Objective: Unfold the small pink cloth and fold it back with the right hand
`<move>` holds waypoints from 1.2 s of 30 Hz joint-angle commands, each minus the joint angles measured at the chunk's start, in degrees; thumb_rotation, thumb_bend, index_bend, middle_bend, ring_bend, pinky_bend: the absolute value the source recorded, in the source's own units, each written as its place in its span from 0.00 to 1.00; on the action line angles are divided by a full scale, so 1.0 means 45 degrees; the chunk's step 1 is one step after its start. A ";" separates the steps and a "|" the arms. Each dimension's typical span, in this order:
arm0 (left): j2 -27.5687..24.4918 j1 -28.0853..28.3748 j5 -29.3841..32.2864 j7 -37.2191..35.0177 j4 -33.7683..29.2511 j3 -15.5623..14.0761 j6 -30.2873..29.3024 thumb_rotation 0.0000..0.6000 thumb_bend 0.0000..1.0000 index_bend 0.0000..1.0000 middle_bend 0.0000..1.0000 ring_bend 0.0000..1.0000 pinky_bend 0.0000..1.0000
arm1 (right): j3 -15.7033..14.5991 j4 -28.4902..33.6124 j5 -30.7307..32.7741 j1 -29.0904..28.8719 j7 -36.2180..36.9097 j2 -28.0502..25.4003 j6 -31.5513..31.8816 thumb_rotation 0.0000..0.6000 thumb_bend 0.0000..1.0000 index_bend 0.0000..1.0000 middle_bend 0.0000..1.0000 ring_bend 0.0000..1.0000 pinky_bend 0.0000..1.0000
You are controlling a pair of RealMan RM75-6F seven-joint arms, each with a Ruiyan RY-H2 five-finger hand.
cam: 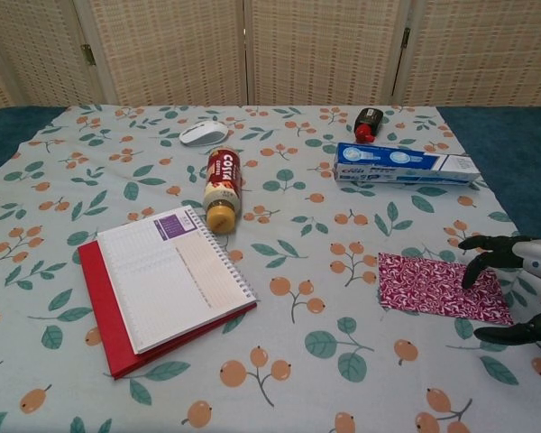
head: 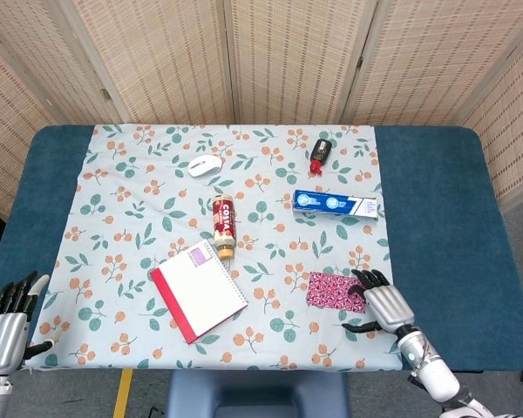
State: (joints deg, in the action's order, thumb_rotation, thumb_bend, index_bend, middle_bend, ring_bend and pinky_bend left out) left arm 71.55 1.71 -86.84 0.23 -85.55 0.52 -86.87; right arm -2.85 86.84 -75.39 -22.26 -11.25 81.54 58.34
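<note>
The surface [head: 436,218] is blue felt under a matte leaf-and-berry tablecloth [head: 139,192]. A spiral notebook [head: 198,290], red cover and lined page with a purple label, lies lower centre. The blue-and-white boxed tube [head: 335,204] at right of centre carries print too small to read. The brown bottle [head: 224,225] reads "COSTA". The cloth [cam: 442,286], pink with white swirls, lies spread flat at lower right. My right hand [cam: 516,290] arches over its right edge, fingertips [cam: 473,271] touching it, grasping nothing. My left hand [head: 4,326], lower left, rests spread and empty.
</note>
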 commanded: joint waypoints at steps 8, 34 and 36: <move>0.0006 -0.0002 0.0008 0.0012 -0.0010 0.0010 -0.0015 1.00 0.29 0.11 0.06 0.10 0.00 | 0.0214 0.0083 -0.0176 -0.0220 -0.0048 0.0194 -0.0236 0.46 0.21 0.29 0.07 0.00 0.00; 0.0113 0.0037 0.0007 0.0013 0.0079 -0.0011 0.0087 1.00 0.29 0.11 0.06 0.10 0.00 | -0.0006 -0.0143 0.0265 0.0356 -0.0026 -0.0136 -0.0099 0.46 0.21 0.29 0.07 0.00 0.00; 0.0119 0.0047 0.0011 0.0033 0.0073 -0.0008 0.0100 1.00 0.29 0.11 0.06 0.10 0.00 | 0.0010 -0.0150 0.0234 0.0382 0.0037 -0.0137 -0.0076 0.46 0.21 0.29 0.07 0.00 0.00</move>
State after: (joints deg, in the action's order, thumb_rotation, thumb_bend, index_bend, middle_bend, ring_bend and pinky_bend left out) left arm 72.08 1.91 -86.79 0.37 -85.23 0.48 -86.42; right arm -2.82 86.17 -74.33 -20.57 -11.09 80.93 57.98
